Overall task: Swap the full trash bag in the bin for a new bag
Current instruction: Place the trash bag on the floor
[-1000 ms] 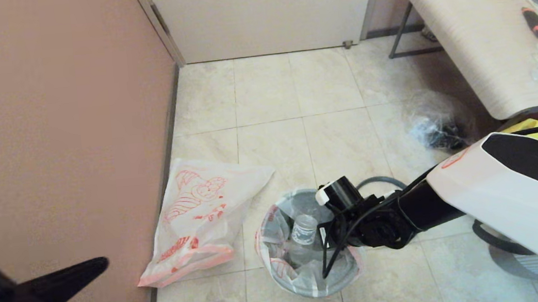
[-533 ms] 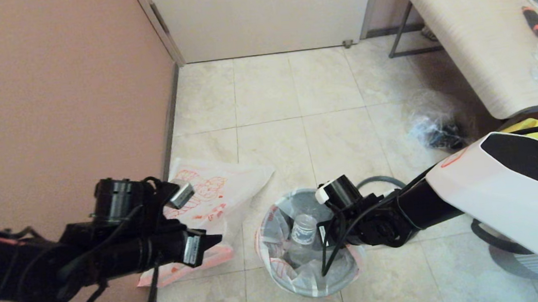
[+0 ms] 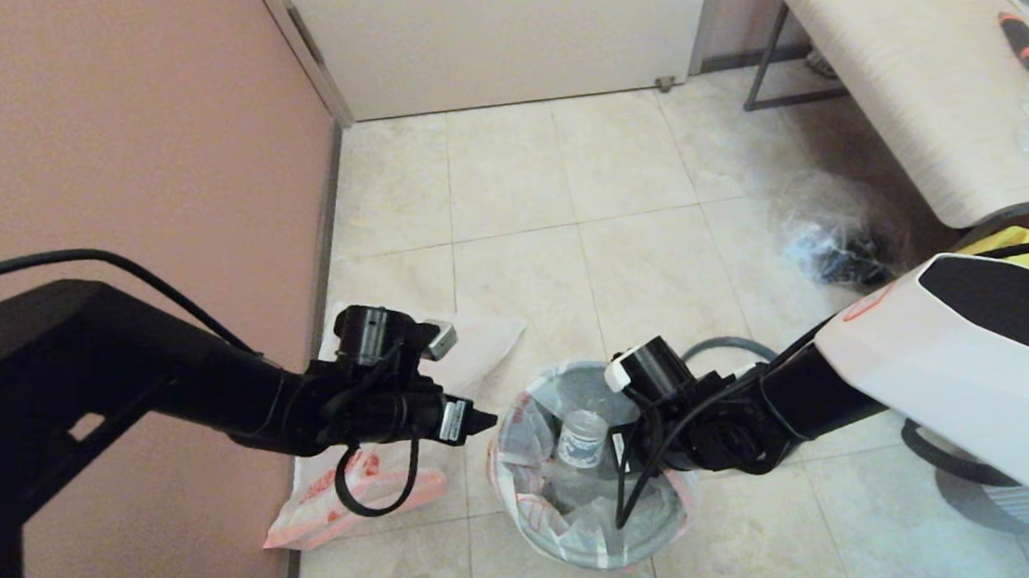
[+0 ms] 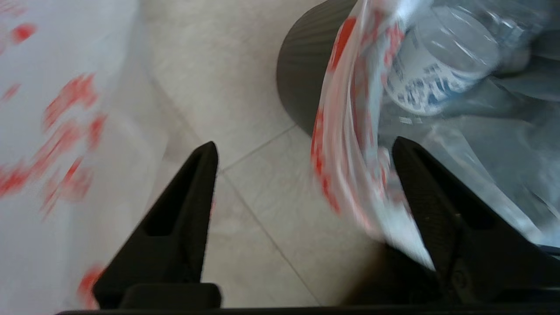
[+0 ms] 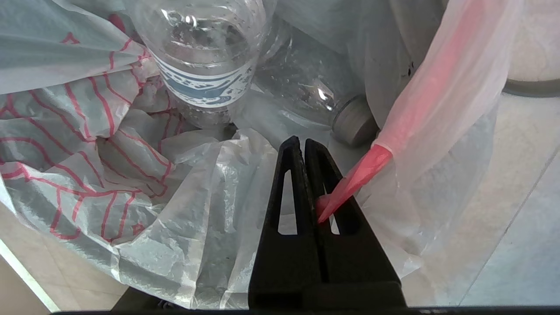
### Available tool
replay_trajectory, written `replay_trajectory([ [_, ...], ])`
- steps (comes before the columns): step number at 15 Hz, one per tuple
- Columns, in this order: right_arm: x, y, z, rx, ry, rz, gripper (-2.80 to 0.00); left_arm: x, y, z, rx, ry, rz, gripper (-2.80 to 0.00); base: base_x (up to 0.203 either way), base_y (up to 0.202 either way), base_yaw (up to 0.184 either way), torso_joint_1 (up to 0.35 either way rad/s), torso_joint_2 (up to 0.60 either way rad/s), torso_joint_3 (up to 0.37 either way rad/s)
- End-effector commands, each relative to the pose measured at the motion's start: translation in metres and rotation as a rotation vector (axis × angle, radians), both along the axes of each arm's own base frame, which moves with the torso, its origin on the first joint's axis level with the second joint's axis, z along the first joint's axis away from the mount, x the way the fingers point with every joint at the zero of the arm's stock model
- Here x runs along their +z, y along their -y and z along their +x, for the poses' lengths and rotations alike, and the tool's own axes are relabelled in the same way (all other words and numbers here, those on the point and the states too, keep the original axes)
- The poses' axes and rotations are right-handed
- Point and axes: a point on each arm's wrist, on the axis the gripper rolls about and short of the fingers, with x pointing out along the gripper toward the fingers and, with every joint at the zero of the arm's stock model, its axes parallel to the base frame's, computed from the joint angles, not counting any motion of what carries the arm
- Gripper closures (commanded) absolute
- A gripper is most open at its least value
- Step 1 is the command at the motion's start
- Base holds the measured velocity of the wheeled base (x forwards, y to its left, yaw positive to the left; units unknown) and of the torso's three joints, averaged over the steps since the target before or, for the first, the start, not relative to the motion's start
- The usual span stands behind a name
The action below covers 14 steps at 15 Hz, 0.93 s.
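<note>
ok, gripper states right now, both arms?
Left gripper: open, holding nothing, straddling the near edge of the full trash bag at the bin.
Right gripper: shut on the bag's red handle.

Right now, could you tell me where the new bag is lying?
In the head view the new bag lies flat on the floor against the pink wall, on the robot's left of the bin, partly hidden beneath the left pincer.

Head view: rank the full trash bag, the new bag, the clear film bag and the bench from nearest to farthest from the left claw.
From the left claw:
1. Full trash bag, in the bin just to the claw's right.
2. New bag, flat on the floor by the wall, under the left arm; close to first place.
3. Clear film bag, across the floor by the bench.
4. Bench, far right corner.
</note>
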Motion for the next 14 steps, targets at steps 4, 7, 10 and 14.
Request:
replay_trajectory([
  [4, 0.001, 0.002, -0.001, -0.019, -0.006, 0.013, 0.00, -0.029, 0.036, 0.020, -0.074, -0.032, 0.033, 0.00, 0.000, 0.000, 0.000, 0.000, 0.00, 0.000],
  [7, 0.002, 0.001, -0.001, -0.010, -0.007, 0.025, 0.00, -0.032, 0.035, 0.018, -0.055, -0.038, 0.056, 0.00, 0.000, 0.000, 0.000, 0.000, 0.00, 0.000],
  [10, 0.003, 0.001, 0.000, -0.008, -0.004, 0.033, 0.00, -0.046, 0.032, 0.016, -0.047, -0.036, 0.172, 0.00, 0.000, 0.000, 0.000, 0.000, 0.00, 0.000],
  [14, 0.014, 0.002, -0.001, -0.006, 0.014, 0.048, 0.00, -0.058, 0.040, 0.015, -0.033, -0.033, 0.241, 0.00, 0.000, 0.000, 0.000, 0.000, 0.00, 0.000],
])
